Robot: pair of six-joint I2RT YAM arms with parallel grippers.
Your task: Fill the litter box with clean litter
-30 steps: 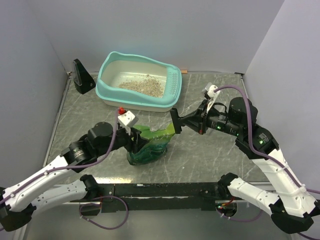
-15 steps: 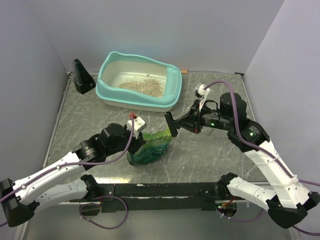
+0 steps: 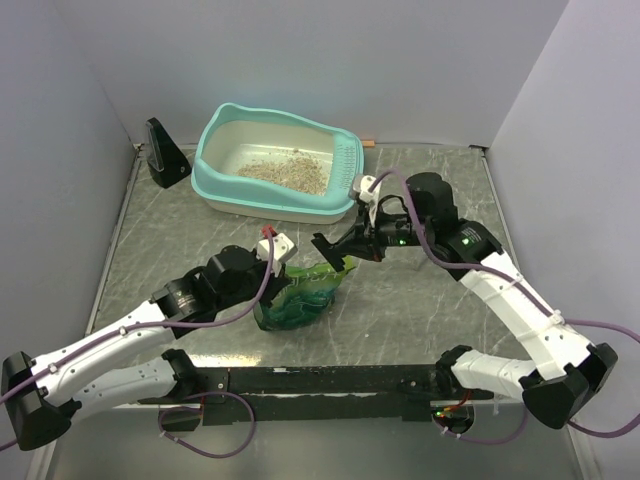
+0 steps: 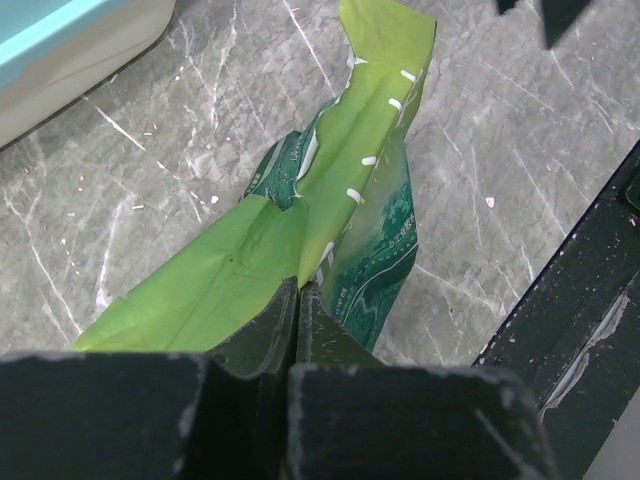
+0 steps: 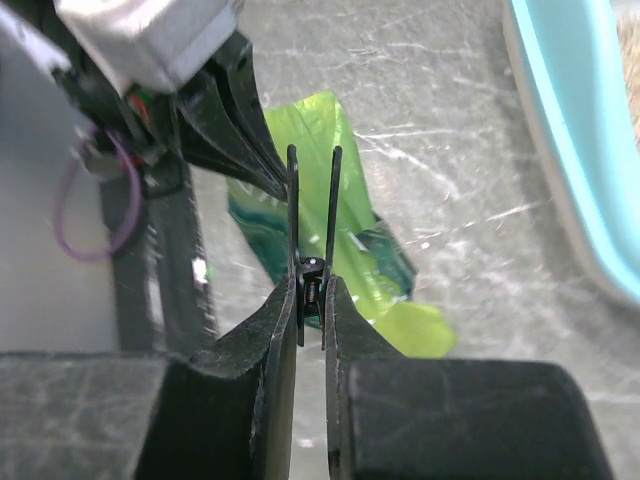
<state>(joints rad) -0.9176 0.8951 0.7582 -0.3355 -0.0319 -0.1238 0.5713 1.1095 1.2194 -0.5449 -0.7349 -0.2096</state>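
Note:
The litter box, turquoise-rimmed and cream inside, stands at the back of the table with a patch of beige clean litter on its floor. A green printed pouch stands in front of it. My left gripper is shut on the pouch's folded top edge, its jaws pressed together. My right gripper hovers just right of the pouch top, shut on a black clip whose two thin blades point at the pouch. The box's rim shows at the right wrist view's right edge.
A black triangular stand sits at the back left beside the box. Grey walls close in the table on three sides. A black rail runs along the near edge. The box's cream wall fills the left wrist view's top left.
My left gripper has moved down to the pouch and shut on its top edge. The right arm has carried the black clip leftward, closer to the pouch top.

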